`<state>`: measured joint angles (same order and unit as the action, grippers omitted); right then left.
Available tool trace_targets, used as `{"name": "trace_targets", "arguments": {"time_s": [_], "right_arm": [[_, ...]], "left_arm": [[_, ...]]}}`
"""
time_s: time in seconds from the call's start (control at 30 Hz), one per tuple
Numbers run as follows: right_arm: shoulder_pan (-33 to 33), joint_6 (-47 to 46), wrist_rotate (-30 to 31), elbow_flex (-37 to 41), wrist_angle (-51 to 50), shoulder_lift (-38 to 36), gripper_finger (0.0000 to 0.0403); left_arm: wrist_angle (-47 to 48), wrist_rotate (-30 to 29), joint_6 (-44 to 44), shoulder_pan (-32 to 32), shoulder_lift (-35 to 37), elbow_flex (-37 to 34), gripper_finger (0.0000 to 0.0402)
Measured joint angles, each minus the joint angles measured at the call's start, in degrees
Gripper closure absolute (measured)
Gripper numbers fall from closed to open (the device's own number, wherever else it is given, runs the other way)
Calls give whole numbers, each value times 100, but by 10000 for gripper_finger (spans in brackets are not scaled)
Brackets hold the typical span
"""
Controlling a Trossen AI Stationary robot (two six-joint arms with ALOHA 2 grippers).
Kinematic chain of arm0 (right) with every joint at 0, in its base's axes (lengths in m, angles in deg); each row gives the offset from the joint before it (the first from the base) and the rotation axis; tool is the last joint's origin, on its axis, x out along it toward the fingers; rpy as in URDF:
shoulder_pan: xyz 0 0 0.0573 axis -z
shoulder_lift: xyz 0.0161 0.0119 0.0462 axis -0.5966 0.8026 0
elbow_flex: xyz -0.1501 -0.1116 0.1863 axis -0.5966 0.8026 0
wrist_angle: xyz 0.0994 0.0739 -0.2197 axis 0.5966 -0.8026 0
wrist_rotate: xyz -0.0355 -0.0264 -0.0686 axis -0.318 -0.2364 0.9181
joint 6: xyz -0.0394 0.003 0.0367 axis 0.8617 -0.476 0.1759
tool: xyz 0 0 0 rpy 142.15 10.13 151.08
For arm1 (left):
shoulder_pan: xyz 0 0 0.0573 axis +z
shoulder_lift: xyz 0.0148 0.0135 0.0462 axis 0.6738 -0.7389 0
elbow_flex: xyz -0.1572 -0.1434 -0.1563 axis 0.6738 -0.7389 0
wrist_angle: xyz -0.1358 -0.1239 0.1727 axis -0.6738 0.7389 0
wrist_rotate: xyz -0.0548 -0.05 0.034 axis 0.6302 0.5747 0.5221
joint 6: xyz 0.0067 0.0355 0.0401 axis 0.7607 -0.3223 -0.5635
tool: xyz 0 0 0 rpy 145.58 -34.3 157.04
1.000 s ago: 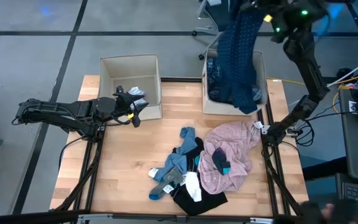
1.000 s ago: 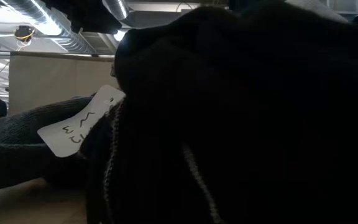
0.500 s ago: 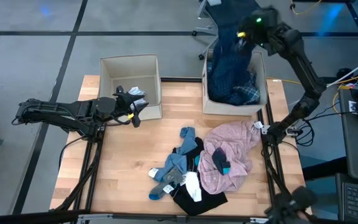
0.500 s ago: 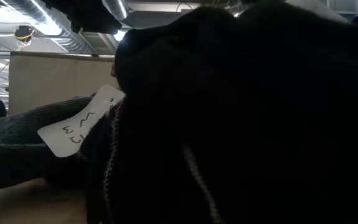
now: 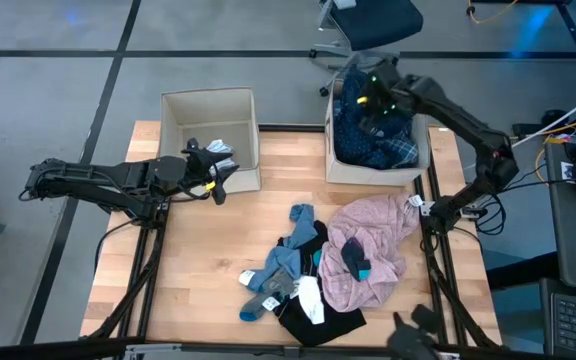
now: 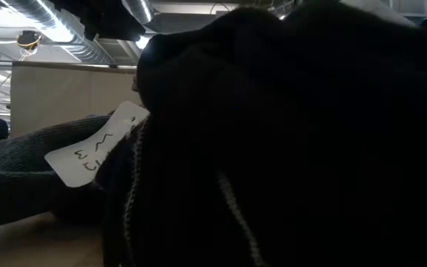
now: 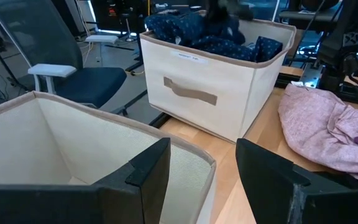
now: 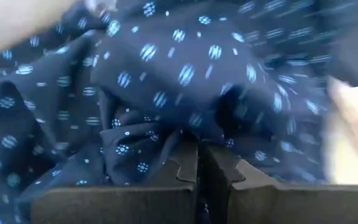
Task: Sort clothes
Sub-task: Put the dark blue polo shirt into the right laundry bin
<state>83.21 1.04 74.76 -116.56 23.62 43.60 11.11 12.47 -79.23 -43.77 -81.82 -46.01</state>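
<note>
My right gripper (image 5: 370, 100) is down inside the right beige box (image 5: 368, 172), shut on the navy dotted fabric (image 5: 373, 135) that fills the box; the fabric also fills the right wrist view (image 8: 166, 74). My left gripper (image 5: 218, 180) is open and empty at the near right corner of the left beige box (image 5: 208, 93), its fingers on either side of the box's rim (image 7: 191, 155). On the table lie a pale pink garment (image 5: 368, 245), blue socks (image 5: 286, 262), a white sock (image 5: 310, 298) and a black piece (image 5: 323, 322). My right gripper pinches a fold of the navy dotted fabric (image 8: 194, 130) between its two fingers (image 8: 179, 171), coming from above into the box. The fabric lies bunched in the box around the fingers, slack. One layer or several, I cannot tell.
The low view is blocked by a dark garment (image 6: 288, 133) with a white tag (image 6: 98, 144) close to the camera. The pile of clothes covers the table's near right part. Bare wood (image 5: 208, 260) lies on the near left. An office chair (image 7: 73, 74) stands beyond the table.
My right gripper has gone down from high above the right box into it. The navy dotted fabric, which hung long below the gripper, has sunk and bunched up inside the box.
</note>
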Motion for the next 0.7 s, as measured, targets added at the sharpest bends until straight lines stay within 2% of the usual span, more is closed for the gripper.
{"name": "trace_targets", "arguments": {"time_s": [0.2, 0.37, 0.53, 0.7], "right_arm": [[-7, -418, -531, 1446, 1456, 24, 393], [-9, -606, -533, 2327, 2253, 37, 393], [-10, -680, -593, 2858, 2749, 137, 393], [-11, -1126, -619, 2996, 3000, 227, 381]], "left_arm": [[2, 0, 24, 0, 0, 0, 227], [2, 0, 24, 0, 0, 0, 227], [18, 0, 24, 0, 0, 0, 227], [31, 2, 24, 0, 0, 0, 227]]}}
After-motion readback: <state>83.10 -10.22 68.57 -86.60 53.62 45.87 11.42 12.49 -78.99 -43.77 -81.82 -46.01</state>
